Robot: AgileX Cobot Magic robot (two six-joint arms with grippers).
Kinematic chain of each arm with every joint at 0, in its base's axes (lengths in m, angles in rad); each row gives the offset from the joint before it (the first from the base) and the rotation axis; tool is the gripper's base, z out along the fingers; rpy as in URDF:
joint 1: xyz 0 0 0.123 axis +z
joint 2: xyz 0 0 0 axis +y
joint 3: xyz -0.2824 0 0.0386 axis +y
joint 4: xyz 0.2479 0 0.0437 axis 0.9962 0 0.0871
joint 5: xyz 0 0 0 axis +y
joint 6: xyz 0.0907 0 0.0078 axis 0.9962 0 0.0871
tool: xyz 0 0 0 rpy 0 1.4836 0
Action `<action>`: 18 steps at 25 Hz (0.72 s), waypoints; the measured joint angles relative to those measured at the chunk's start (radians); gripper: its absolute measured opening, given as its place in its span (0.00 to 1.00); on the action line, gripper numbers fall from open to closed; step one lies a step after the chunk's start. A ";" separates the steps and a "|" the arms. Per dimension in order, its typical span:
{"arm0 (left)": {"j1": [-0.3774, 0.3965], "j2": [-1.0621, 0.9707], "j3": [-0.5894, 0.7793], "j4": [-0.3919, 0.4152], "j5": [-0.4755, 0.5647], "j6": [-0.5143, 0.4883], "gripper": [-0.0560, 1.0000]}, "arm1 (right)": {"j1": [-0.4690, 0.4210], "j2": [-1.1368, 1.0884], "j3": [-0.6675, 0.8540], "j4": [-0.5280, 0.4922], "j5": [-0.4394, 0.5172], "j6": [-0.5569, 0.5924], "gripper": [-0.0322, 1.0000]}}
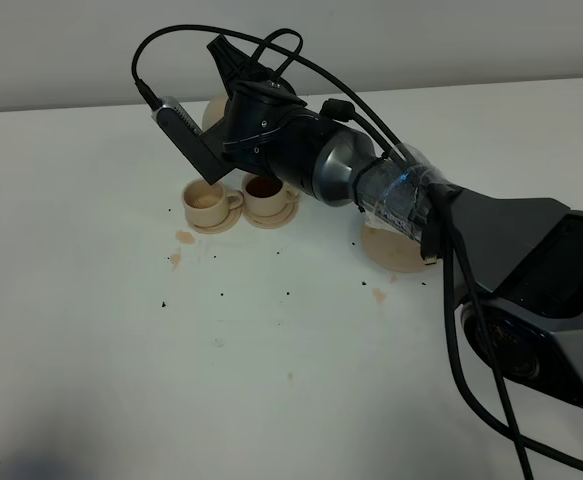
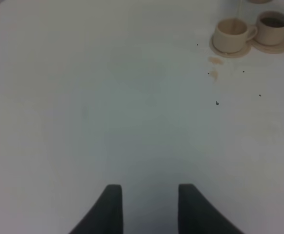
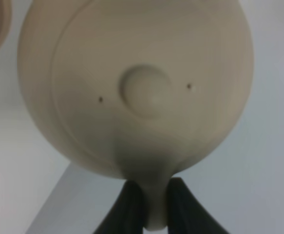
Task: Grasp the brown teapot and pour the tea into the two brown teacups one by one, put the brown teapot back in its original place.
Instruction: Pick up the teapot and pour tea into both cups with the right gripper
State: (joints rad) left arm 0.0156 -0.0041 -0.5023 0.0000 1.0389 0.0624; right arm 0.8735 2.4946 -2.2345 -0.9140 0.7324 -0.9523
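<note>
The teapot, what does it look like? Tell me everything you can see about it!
The teapot is round, squat and beige-tan, and looks like smooth matte ceramic. Its lid has a rounded knob in the middle, with a tiny hole on either side. The right gripper is shut on its handle, one dark finger on each side, and nothing else touches it. It hangs in the air, and a thin stream seems to fall from it into one teacup. The spout is hidden.

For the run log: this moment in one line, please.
right tool: shut on brown teapot handle; pouring: into paler teacup; darker teacup: filled; left tool: open, empty
</note>
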 joint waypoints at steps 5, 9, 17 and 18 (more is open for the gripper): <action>0.000 0.000 0.000 0.000 0.000 0.000 0.36 | 0.004 0.016 0.000 -0.022 -0.010 0.001 0.16; 0.000 0.000 0.000 0.000 0.000 0.000 0.36 | 0.004 0.027 0.000 -0.025 -0.012 0.001 0.16; 0.000 0.000 0.000 0.000 0.000 0.000 0.36 | 0.004 0.028 0.000 -0.068 -0.012 0.002 0.16; 0.000 0.000 0.000 0.000 0.000 0.000 0.36 | 0.004 0.028 0.000 -0.075 -0.012 0.003 0.16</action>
State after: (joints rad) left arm 0.0156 -0.0041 -0.5023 0.0000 1.0389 0.0624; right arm 0.8778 2.5228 -2.2345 -0.9888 0.7204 -0.9491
